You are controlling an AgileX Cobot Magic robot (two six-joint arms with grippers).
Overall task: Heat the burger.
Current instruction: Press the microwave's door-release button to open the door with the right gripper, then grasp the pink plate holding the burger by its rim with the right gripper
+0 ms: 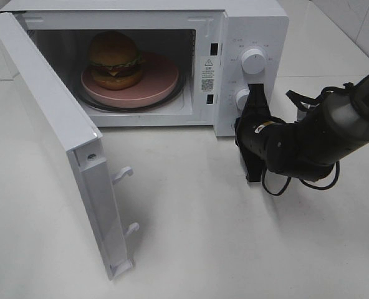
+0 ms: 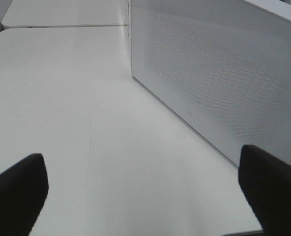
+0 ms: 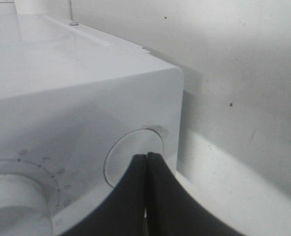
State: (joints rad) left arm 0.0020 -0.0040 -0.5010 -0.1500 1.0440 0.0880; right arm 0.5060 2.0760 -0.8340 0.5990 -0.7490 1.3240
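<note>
The right hand (image 1: 254, 93), pinched shut, is at the lower knob (image 1: 242, 98), yet the microwave door (image 1: 47, 118) hangs open, so the burger (image 1: 115, 60) likely won't heat. The left hand (image 2: 145, 194) is spread wide.

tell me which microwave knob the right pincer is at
The lower knob: the shut right pincer is right in front of it, while the upper knob stands clear above.

burger (image 1: 114, 59) on plate (image 1: 161, 78), plate in microwave (image 1: 250, 23)
</note>
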